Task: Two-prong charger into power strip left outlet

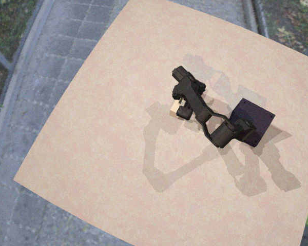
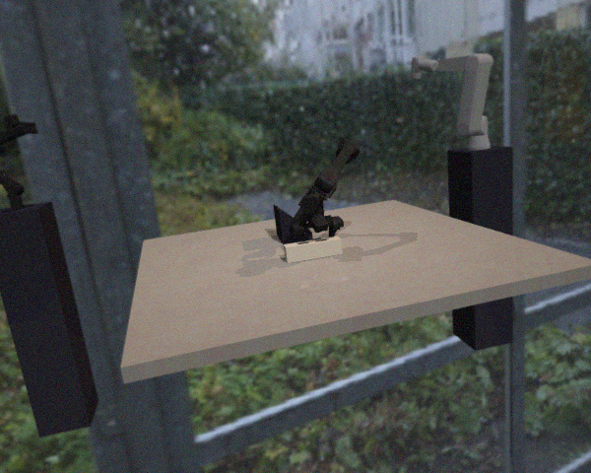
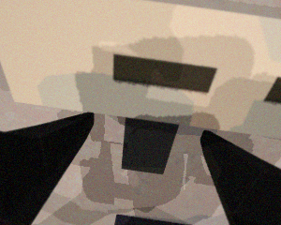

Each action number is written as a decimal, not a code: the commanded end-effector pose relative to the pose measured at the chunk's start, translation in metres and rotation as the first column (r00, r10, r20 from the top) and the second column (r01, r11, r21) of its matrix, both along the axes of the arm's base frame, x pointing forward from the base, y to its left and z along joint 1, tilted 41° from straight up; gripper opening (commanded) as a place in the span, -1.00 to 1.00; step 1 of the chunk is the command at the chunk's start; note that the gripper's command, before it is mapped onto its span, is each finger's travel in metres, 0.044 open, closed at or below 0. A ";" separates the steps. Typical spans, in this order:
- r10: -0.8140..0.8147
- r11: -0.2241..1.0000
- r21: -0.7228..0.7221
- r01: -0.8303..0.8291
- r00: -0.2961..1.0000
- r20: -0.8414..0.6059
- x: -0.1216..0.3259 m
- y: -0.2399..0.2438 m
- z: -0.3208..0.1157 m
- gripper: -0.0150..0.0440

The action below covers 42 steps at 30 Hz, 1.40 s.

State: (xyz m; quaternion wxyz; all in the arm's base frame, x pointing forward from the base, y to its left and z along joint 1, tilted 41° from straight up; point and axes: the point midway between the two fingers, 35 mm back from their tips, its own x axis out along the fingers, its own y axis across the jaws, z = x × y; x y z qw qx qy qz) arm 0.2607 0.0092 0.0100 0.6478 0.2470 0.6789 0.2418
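Observation:
The cream power strip (image 1: 173, 113) (image 2: 311, 250) (image 3: 42, 56) lies flat on the table. In the wrist view one dark outlet opening (image 3: 164, 74) shows whole on its top, and another opening (image 3: 280, 91) is cut by the right edge. A dark block (image 3: 150, 146), which looks like the charger, shows between my fingers at the strip's near edge, touching neither fingertip. Its prongs are hidden, and I cannot tell how far they are in an outlet. My gripper (image 1: 183, 105) (image 2: 320, 232) (image 3: 147, 126) is wide open, low over the strip, one finger on each side of the block.
The table (image 1: 90, 159) (image 2: 265, 305) carries my arm's dark base plate (image 1: 254, 112) close to the strip. My arm hides much of the strip in the top view. Two other arms stand on dark pedestals beyond the table, a pale arm (image 2: 473, 97) and a dark arm (image 2: 3, 177).

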 end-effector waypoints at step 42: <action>0.000 1.000 0.004 0.000 1.000 0.021 -0.035 0.000 -0.001 1.00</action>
